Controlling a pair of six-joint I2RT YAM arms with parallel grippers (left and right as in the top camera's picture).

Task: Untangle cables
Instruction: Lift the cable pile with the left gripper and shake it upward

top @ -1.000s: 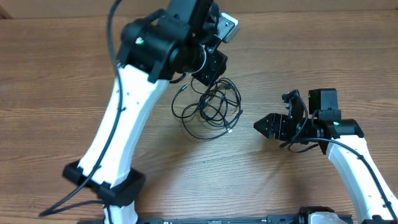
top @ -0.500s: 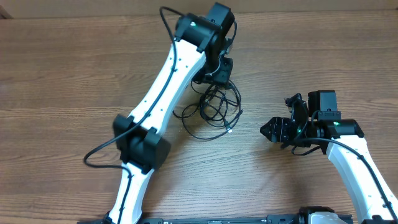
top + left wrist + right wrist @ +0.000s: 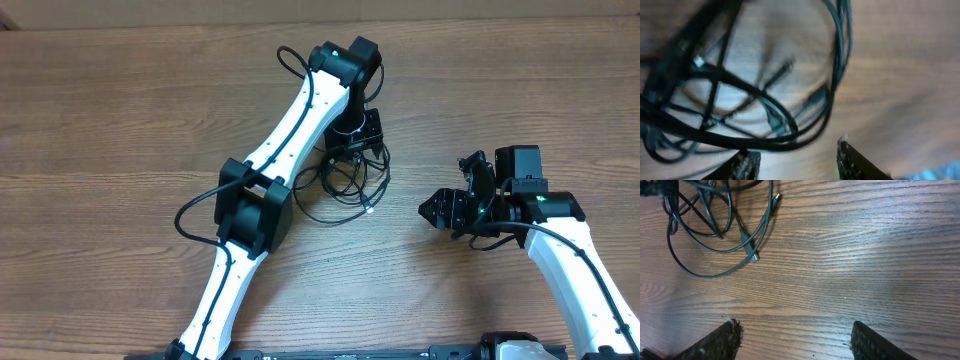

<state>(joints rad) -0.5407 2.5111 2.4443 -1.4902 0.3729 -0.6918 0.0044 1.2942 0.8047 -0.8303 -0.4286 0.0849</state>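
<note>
The cables (image 3: pixel 341 180) are a loose tangle of thin black cords on the wooden table, with a silver-tipped plug (image 3: pixel 371 209) at the lower right. My left gripper (image 3: pixel 358 140) hangs over the tangle's far edge. In the left wrist view its fingers are apart and the gap (image 3: pixel 795 152) holds nothing; blurred cable loops (image 3: pixel 760 100) lie just ahead. My right gripper (image 3: pixel 432 210) stands open to the right of the tangle, apart from it. The right wrist view shows the cables (image 3: pixel 715 227) at the top left and bare wood in the gripper's gap (image 3: pixel 792 330).
The left arm's white links (image 3: pixel 285 130) stretch diagonally from the bottom left to the tangle, with its black elbow (image 3: pixel 255 205) beside the cables. The arm's own thicker black cord (image 3: pixel 200 205) loops off that elbow. Bare wood table (image 3: pixel 100 130) lies on the left and far right.
The left arm has dropped lower and stretched out, its elbow swinging right toward the tangle; its gripper stays over the tangle's top. The right gripper shifted slightly right early on, then held still.
</note>
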